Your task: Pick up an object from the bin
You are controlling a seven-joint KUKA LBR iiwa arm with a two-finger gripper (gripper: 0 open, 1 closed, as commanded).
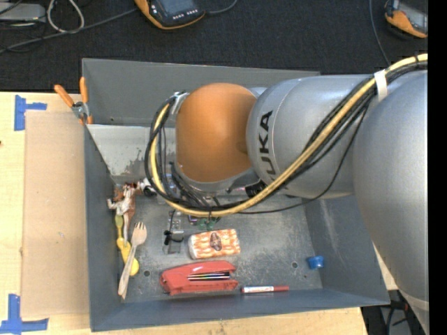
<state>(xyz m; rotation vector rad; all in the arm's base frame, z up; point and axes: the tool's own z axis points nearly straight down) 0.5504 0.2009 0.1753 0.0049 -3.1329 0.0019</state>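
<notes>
Arm low in the bin, wrist cover over the middle.

I see my silver KUKA arm (pixel 314 138) reaching in from the right over the grey metal bin (pixel 209 82), its rounded orange wrist cover (pixel 213 131) looped with yellow and black cables. Under the cover the gripper (pixel 176 230) hangs just beside the left end of a small orange-and-white patterned packet (pixel 215 243); I cannot tell whether they touch. Below the packet lies an open red pencil case, with a thin red-and-white pen (pixel 265 289) just to its right. Along the left wall a pale wooden fork (pixel 133 257) lies across a yellow plastic piece (pixel 124 243), with a small brown-and-white toy figure (pixel 124 197) above them. A small blue cap (pixel 316 262) sits well apart on the right.
</notes>
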